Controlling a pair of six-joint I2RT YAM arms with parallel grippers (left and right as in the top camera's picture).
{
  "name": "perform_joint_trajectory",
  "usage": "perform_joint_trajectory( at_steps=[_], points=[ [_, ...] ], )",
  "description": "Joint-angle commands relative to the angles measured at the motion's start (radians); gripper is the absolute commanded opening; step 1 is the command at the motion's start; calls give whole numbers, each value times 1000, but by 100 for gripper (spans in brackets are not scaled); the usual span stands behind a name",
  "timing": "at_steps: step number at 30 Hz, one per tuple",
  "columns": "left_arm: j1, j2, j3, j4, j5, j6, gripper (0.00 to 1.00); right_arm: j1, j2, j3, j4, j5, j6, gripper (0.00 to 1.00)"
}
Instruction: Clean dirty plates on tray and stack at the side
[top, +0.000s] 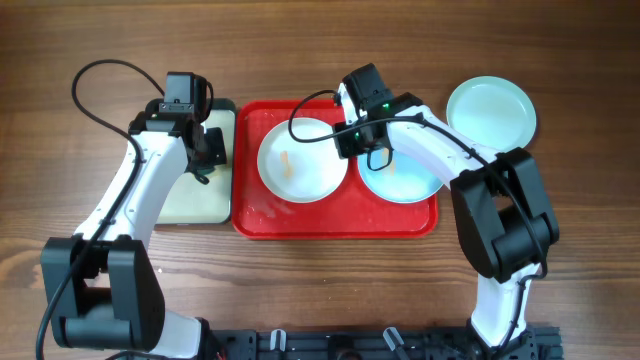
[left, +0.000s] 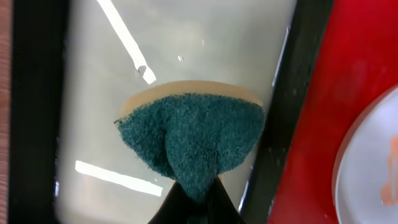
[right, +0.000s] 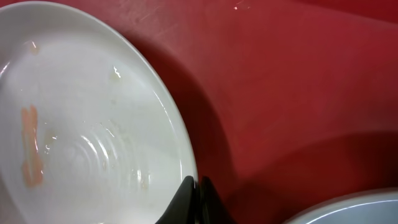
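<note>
R claw (right: 196, 184) clamped on white plate (right: 87, 124) rim; plate on tray (right: 280, 74).

Setting: robotics lab, manipulation test bench. Evidence: left arm (top: 140, 190) and right arm (top: 440, 150), white with black joints, are rising from a black mounting rail (top: 330, 345) at the near edge of a wood-grain tabletop (top: 580, 260); a loose black cable (top: 100, 65) is looping beside the left arm. Props are sitting laid out: red tray (top: 335, 222), plastic plates (top: 303, 160), black-rimmed tray (left: 31, 112); green scouring sponge (left: 189, 140) is held in the left gripper.
</note>
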Motion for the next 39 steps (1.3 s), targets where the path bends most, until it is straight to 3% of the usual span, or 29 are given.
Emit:
perform_joint_trajectory(
  at_steps=[1,4,7,21,24,26,30,39],
  points=[
    [-6,11,12,10,-43,57,4,6,22,-3,0,-45,34,4],
    [-6,11,12,5,-43,66,4,6,22,-3,1,-44,30,13],
    [-6,11,12,1,-44,95,4,6,22,-3,0,-44,32,4],
    [-65,11,-29,-1,-26,121,4,6,22,-3,23,-36,143,4],
    [-69,11,-37,-1,-80,110,4,6,22,-3,11,-46,194,4],
    [-69,11,-37,0,-80,106,4,6,22,-3,14,-44,178,7],
    [-69,11,-37,3,-73,88,4,4,22,-3,70,-35,58,24],
    [-69,11,-37,3,-73,87,4,6,24,-3,51,-18,23,18]
  ],
)
